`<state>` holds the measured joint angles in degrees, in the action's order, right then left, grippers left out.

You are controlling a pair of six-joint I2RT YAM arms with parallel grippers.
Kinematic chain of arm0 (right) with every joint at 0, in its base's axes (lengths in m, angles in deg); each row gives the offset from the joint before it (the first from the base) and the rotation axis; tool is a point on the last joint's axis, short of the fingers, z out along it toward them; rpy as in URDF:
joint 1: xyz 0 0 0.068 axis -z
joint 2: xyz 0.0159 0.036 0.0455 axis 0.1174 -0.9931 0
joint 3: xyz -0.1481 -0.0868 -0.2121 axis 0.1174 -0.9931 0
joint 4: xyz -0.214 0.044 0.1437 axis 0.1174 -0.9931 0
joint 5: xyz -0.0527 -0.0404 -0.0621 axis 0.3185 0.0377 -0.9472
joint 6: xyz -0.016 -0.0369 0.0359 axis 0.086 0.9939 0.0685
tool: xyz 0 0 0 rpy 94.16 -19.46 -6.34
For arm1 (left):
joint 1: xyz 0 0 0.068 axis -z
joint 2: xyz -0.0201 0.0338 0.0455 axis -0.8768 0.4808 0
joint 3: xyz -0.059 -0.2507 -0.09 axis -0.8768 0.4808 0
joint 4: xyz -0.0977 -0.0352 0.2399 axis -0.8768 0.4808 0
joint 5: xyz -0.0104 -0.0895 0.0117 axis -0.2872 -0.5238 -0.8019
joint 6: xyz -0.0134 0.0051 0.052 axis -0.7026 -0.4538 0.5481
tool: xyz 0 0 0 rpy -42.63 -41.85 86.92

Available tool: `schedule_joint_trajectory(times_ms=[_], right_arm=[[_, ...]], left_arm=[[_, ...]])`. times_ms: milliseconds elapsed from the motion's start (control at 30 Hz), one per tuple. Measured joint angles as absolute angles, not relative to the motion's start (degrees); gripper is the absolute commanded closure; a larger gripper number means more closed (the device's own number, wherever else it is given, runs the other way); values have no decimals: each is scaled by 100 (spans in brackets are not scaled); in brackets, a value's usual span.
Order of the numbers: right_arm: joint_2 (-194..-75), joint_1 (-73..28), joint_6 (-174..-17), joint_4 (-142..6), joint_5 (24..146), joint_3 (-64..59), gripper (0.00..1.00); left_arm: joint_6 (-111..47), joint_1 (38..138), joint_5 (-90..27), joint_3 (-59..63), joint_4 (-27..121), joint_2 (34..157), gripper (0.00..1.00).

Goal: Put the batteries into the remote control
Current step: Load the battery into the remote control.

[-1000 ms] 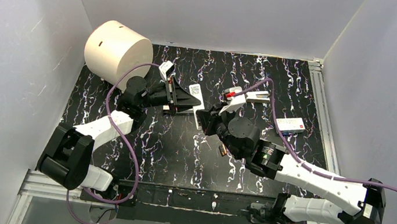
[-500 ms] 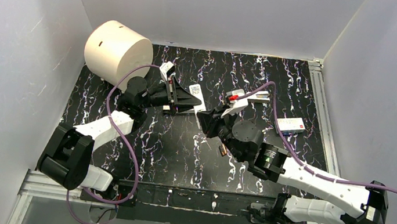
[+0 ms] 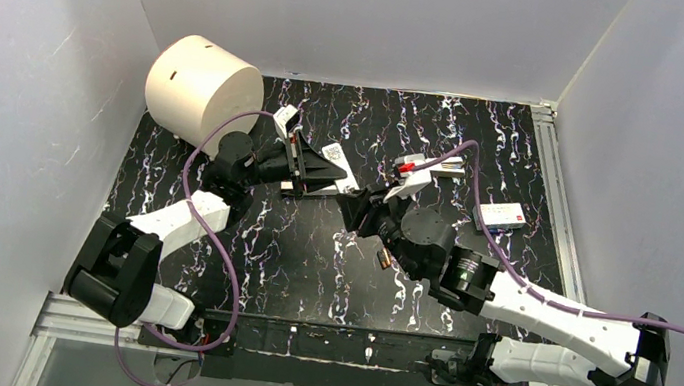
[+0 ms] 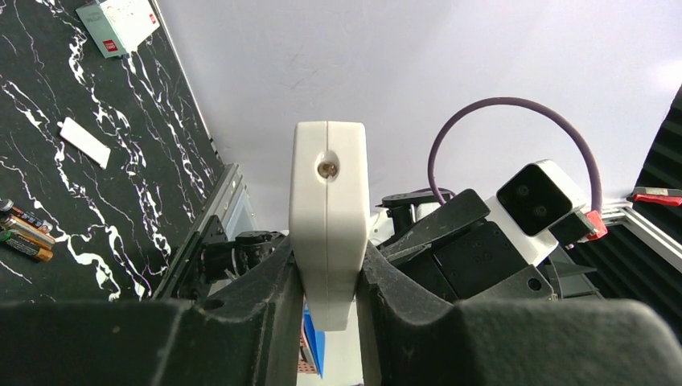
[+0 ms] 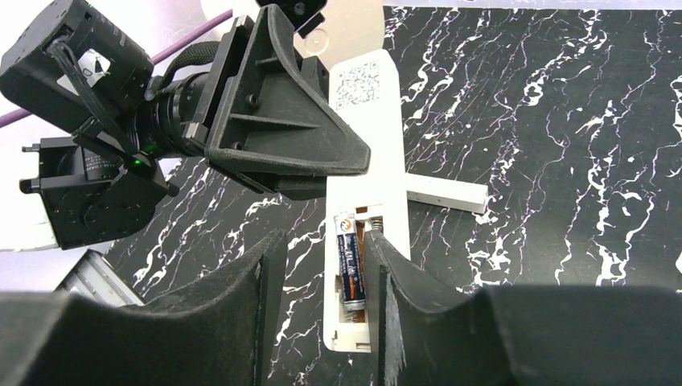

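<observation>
Nearest your arms, two or three loose batteries (image 3: pixel 384 256) are lying on the black, white-veined marble table (image 3: pixel 289 256), half tucked under the right arm's wrist (image 3: pixel 454 264), which is hanging over them. Nothing is sitting between the two grippers except the remote control (image 4: pixel 328 201) itself.

The right gripper (image 5: pixel 322 245) is hovering at the remote's near end with its jaws spread. One finger is standing off to the left of the white body. The other is overlapping its right half, though you cannot tell whether it is touching. Between the fingers one battery (image 5: pixel 348 261) is lying lengthwise in the open recess, a dark cell with a blue and orange label, with a coiled spring showing just beside its far end.

Further along, the left gripper (image 4: pixel 328 251) is pinching the remote edge-on, its black ribbed fingers pressing on both flat faces. The remote is a slim, smooth white bar with a printed code square on its far end.

A plain white strip (image 5: pixel 446 193) is showing from behind the remote's right edge. A white box (image 3: pixel 502 213) with a red mark is lying well apart to the right, and a cream cylinder (image 3: pixel 203 88) is standing in the far left corner.
</observation>
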<state>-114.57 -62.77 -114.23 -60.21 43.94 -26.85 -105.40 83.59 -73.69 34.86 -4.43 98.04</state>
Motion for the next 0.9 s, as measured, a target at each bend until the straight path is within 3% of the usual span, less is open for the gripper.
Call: schedule_joint_trajectory(times_ms=[367, 633, 900], right_arm=[[-11457, -6268, -11607, -6434, 4105, -2381, 35], [-11050, -6266, -12239, -6469, 4169, -2385, 3], [-10300, -6264, -14468, -6528, 3874, -2927, 1]], left_arm=[[-10513, 8355, -7393, 3486, -461, 9773, 100], [-10358, 8355, -7377, 3486, -493, 9675, 100], [-10293, 8355, -7255, 3486, -489, 9541, 100]])
